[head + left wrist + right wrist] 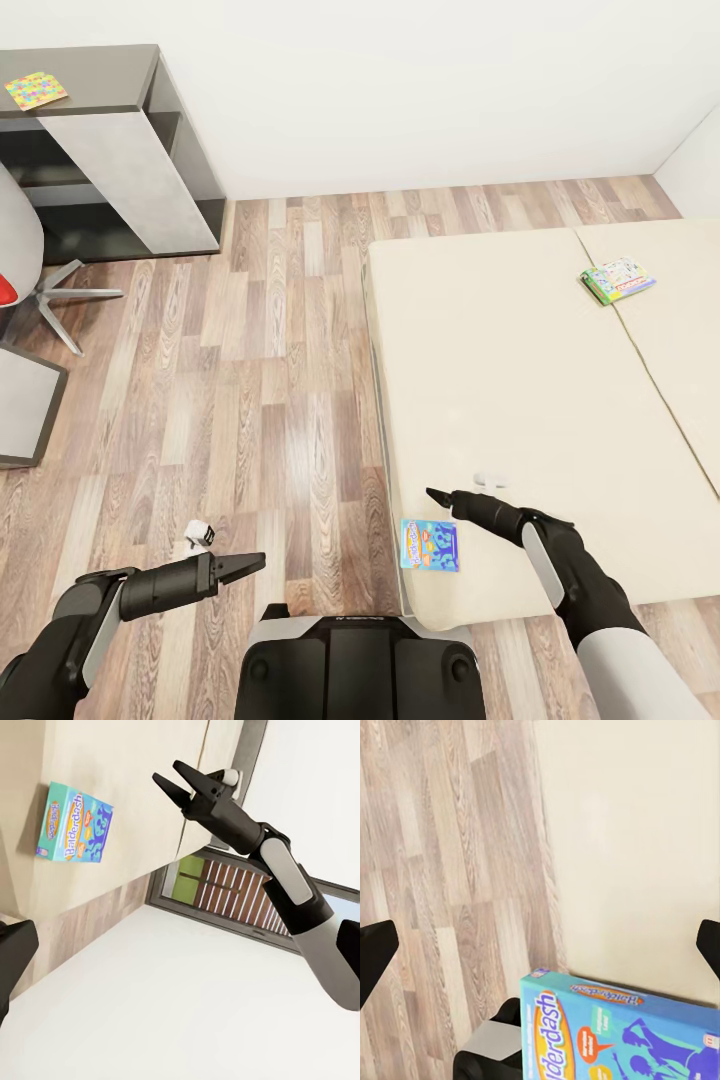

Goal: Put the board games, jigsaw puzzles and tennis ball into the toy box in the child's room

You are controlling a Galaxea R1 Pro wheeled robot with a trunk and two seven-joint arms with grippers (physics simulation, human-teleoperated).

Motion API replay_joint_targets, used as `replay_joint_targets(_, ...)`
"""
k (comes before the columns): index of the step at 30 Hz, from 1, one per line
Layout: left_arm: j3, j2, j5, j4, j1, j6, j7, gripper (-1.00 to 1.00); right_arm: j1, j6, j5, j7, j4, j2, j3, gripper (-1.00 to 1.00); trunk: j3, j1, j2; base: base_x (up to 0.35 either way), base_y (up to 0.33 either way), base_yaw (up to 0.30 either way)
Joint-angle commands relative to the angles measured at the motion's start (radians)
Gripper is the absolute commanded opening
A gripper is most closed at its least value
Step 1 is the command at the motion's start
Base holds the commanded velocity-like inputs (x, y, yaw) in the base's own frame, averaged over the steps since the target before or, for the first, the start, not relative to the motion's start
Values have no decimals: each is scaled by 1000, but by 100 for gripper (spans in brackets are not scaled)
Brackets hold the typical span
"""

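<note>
1. Bed (500, 380) fills the right of the head view; the blue game (430, 545) lies flat at its near corner, by the edge beside the floor (270, 350).
2. Right pincer (437, 495) hangs over the bed just above that game, jaws released, holding nothing.
3. Left pincer (255, 563) hangs over the floor beside the bed, empty; whether parted, I cannot tell.
4. Green-edged game (617, 279) lies far up the bed.
5. Puzzle (36, 90) sits on the dark table (130, 85), well apart from the bed.
</note>
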Motion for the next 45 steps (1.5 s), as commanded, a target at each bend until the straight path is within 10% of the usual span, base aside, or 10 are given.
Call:
replay_joint_targets(1, 0, 0, 1, 0, 0, 11, -3, 100, 0, 8, -7, 2, 0, 0, -2, 100, -1, 1, -1, 0, 0, 0)
replay_joint_targets(14, 0, 0, 1, 0, 0, 11, -2, 100, 0, 9, -8, 3, -3, 1, -4, 100, -1, 1, -1, 0, 0, 0)
replay_joint_targets(29, 3, -2, 1, 0, 0, 7, 5, 100, -3, -7, -10, 0, 13, 84, -2, 100, -1, 1, -1, 0, 0, 0)
replay_joint_targets(45, 3, -1, 1, 0, 0, 7, 5, 100, -4, -46, -8, 0, 58, 87, -1, 100, 8, 1, -1, 0, 0, 0)
